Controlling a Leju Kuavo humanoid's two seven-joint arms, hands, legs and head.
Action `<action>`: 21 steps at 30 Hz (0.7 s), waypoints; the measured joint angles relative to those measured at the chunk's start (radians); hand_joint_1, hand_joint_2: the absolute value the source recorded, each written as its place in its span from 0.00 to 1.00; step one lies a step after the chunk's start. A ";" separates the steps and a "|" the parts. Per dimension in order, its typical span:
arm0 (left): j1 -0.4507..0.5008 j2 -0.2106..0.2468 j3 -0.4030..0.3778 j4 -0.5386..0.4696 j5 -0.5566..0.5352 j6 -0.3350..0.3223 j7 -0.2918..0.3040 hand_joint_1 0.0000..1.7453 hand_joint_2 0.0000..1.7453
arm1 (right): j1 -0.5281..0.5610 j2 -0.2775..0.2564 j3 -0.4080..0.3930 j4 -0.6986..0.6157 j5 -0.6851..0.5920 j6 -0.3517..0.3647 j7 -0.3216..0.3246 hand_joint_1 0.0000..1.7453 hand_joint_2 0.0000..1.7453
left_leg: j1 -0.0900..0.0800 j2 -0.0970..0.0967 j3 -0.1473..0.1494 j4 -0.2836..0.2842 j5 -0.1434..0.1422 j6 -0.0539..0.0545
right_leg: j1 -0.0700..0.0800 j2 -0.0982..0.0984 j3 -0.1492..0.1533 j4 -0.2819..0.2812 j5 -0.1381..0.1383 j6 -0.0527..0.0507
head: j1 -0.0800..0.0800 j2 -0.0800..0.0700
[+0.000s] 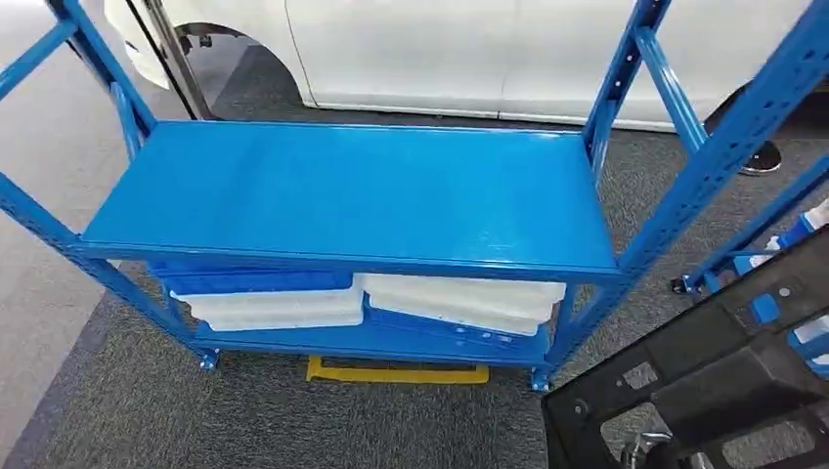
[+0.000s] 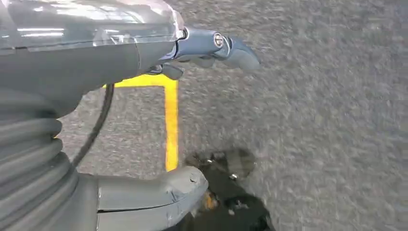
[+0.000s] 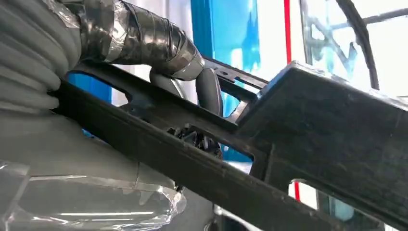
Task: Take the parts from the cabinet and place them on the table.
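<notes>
My right hand [image 3: 192, 82] is wrapping its fingers [image 3: 210, 91] tight around the big black plastic frame part [image 1: 714, 376] at five o'clock, so it won't drop. My left hand [image 2: 144, 53] is hanging with fingers apart, holding nothing. The blue metal shelf [image 1: 352, 191] at twelve o'clock is waiting.

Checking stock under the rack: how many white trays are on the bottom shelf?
2. One white tray lies at the left, beneath a blue tray; the other white tray lies at the right, tilted on a blue tray. The upper shelf may hide more.
</notes>
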 joint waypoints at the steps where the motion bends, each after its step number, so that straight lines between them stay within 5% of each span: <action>1: -0.003 -0.001 0.000 0.000 0.000 0.000 0.000 0.00 1.00 | 0.001 0.001 -0.001 0.000 0.000 0.000 0.000 1.00 1.00 | 0.002 0.010 0.006 -0.002 0.000 -0.004 | 0.000 0.008 -0.003 0.001 0.000 -0.006 | 0.001 0.000; 2: -0.004 -0.003 0.000 0.000 0.000 0.000 0.000 0.00 1.00 | 0.001 0.002 -0.002 0.000 0.000 -0.001 0.000 1.00 1.00 | 0.006 0.020 0.009 -0.001 -0.001 -0.009 | 0.002 0.020 -0.007 -0.001 0.003 -0.014 | 0.001 0.000; 3: -0.004 -0.006 0.000 0.000 0.000 0.000 -0.001 0.00 1.00 | 0.002 0.003 -0.003 0.000 0.000 -0.002 0.000 1.00 1.00 | 0.012 0.005 0.004 0.007 -0.013 -0.019 | -0.002 0.033 -0.005 -0.007 0.010 -0.025 | 0.000 0.000; 4: -0.004 -0.006 0.000 0.000 0.000 0.000 -0.001 0.00 1.00 | 0.002 0.003 -0.003 0.000 0.000 -0.003 0.000 1.00 1.00 | 0.014 -0.048 -0.008 0.039 -0.044 -0.020 | 0.000 0.040 -0.008 -0.008 0.012 -0.030 | 0.001 0.000; 5: -0.003 -0.008 0.000 0.000 0.000 0.000 -0.001 0.00 1.00 | 0.000 0.003 -0.004 -0.001 0.000 -0.003 0.000 1.00 1.00 | 0.015 -0.084 -0.038 0.107 -0.089 -0.018 | 0.003 0.051 -0.013 -0.008 0.015 -0.036 | 0.000 0.000; 6: -0.001 -0.008 0.001 0.000 0.000 0.000 -0.001 0.00 1.00 | -0.001 0.005 -0.004 0.000 0.000 -0.002 0.000 1.00 1.00 | 0.014 -0.099 -0.077 0.191 -0.131 -0.015 | 0.006 0.062 -0.017 -0.007 0.018 -0.040 | 0.000 0.000; 8: 0.003 -0.008 0.003 0.000 0.000 0.000 -0.001 0.00 1.00 | 0.000 0.005 -0.004 0.000 0.000 -0.001 0.000 1.00 1.00 | 0.013 -0.106 -0.143 0.326 -0.169 -0.008 | 0.016 0.091 -0.022 -0.006 0.021 -0.044 | 0.000 0.000; 9: 0.004 -0.008 0.004 0.000 0.000 0.000 -0.001 0.00 1.00 | 0.000 0.005 -0.005 0.000 0.000 -0.001 0.000 1.00 1.00 | 0.011 -0.107 -0.146 0.326 -0.151 -0.002 | 0.020 0.106 -0.021 -0.006 0.021 -0.045 | 0.000 0.000; 11: 0.003 -0.008 0.004 0.000 0.000 0.000 -0.001 0.00 1.00 | 0.000 0.005 -0.005 0.000 0.000 -0.001 0.000 1.00 1.00 | 0.004 -0.119 -0.095 0.200 -0.058 0.014 | 0.023 0.136 -0.018 -0.003 0.021 -0.045 | 0.000 0.000; 12: 0.003 -0.008 0.004 0.000 0.000 0.000 -0.001 0.00 1.00 | 0.000 0.005 -0.005 0.000 0.000 -0.001 0.000 1.00 1.00 | 0.001 -0.151 -0.054 0.105 -0.006 0.022 | 0.022 0.150 -0.017 -0.002 0.022 -0.045 | 0.000 0.000; 13: 0.003 -0.007 0.004 0.000 0.000 0.000 -0.002 0.00 1.00 | 0.000 0.005 -0.005 0.000 0.001 -0.001 0.000 1.00 1.00 | 0.000 -0.220 -0.036 0.049 0.005 0.029 | 0.020 0.159 -0.020 -0.002 0.022 -0.043 | 0.001 0.000; 14: 0.005 -0.007 0.005 0.000 0.000 0.000 -0.004 0.00 1.00 | -0.003 0.005 -0.005 0.000 0.001 -0.002 0.000 1.00 1.00 | 0.003 -0.235 -0.031 0.029 0.003 0.028 | 0.024 0.174 -0.026 0.004 0.024 -0.038 | 0.001 0.000; 17: 0.004 -0.007 0.005 0.000 -0.011 0.003 -0.003 0.00 1.00 | 0.004 0.005 -0.006 -0.005 0.000 -0.011 0.000 1.00 1.00 | -0.006 -0.199 -0.024 0.020 0.002 0.028 | 0.012 0.215 -0.039 -0.004 0.039 -0.015 | 0.000 0.000; 18: 0.003 -0.008 0.005 0.000 -0.021 0.005 0.002 0.00 1.00 | 0.005 0.005 -0.006 -0.008 0.001 -0.011 0.000 1.00 1.00 | 0.009 -0.181 -0.023 -0.003 0.016 0.034 | 0.017 0.215 -0.042 0.003 0.039 -0.010 | 0.001 0.000; 20: 0.004 -0.008 0.003 0.000 -0.036 0.016 0.010 0.00 1.00 | 0.007 0.005 -0.006 -0.008 0.025 -0.031 0.000 1.00 1.00 | 0.003 -0.144 -0.018 -0.013 0.025 0.045 | 0.024 0.106 -0.080 0.076 -0.024 -0.009 | 0.005 0.000; 21: 0.006 -0.007 0.003 0.000 -0.040 0.019 0.007 0.00 1.00 | 0.007 0.005 -0.003 -0.008 0.043 -0.049 0.000 1.00 1.00 | 0.000 -0.125 -0.020 -0.013 0.025 0.045 | 0.022 0.086 -0.112 0.145 -0.064 -0.006 | 0.006 0.000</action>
